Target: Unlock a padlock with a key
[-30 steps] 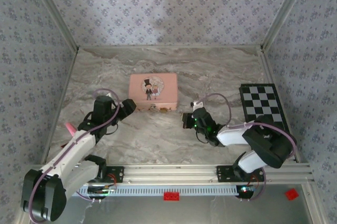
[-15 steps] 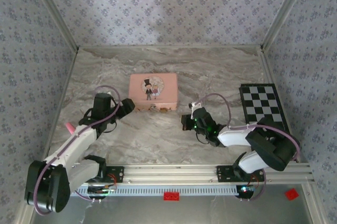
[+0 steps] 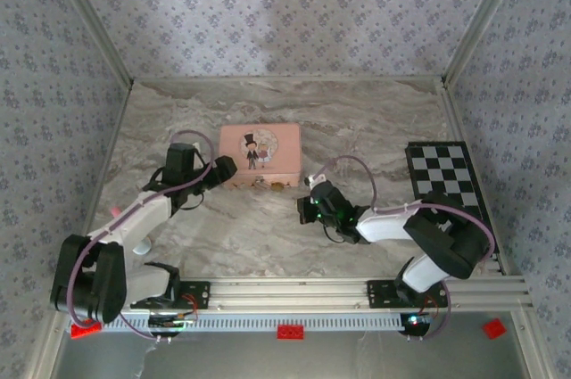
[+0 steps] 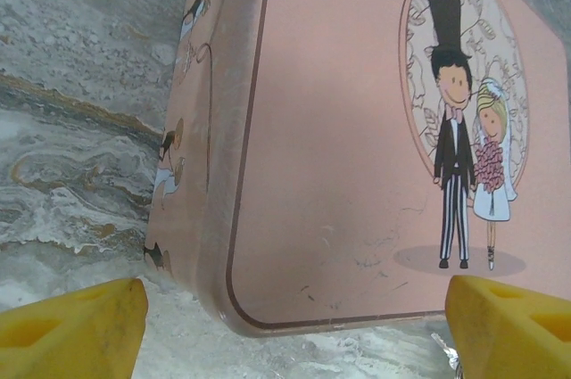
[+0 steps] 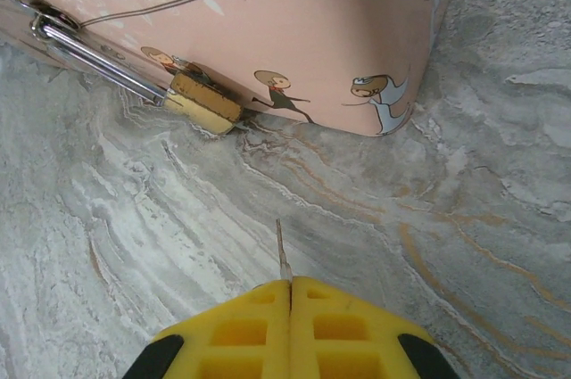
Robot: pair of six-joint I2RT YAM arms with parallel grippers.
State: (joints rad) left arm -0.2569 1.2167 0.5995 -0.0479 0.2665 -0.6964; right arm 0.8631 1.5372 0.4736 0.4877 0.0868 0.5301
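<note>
Nearest the bases, the right gripper had its yellow jaws pressed together on the key, a thin grey sliver poking out of the seam between them. Ahead and to its left lay the padlock, on its side on the table against the front wall of the pink tin. The key tip was apart from it and not yet lined up. The step in hand looked to be bringing the tip to the keyway, which the pictures did not show clearly. Done well, the blade would come in low and slow along the long axis of the brass body, since so light a lock could skid or swing on its shackle if nudged. The left gripper had its jaws wide apart, flanking the tin's near corner without clearly touching it, and it could steady the tin. The lock body was squat, dull brass; the shackle was slim, bright steel. The table was matt, veined like grey-tan marble. The tin had smooth paint, rounded corners, faint scuffs and a cartoon couple. Further right lay a flat checkerboard.
</note>
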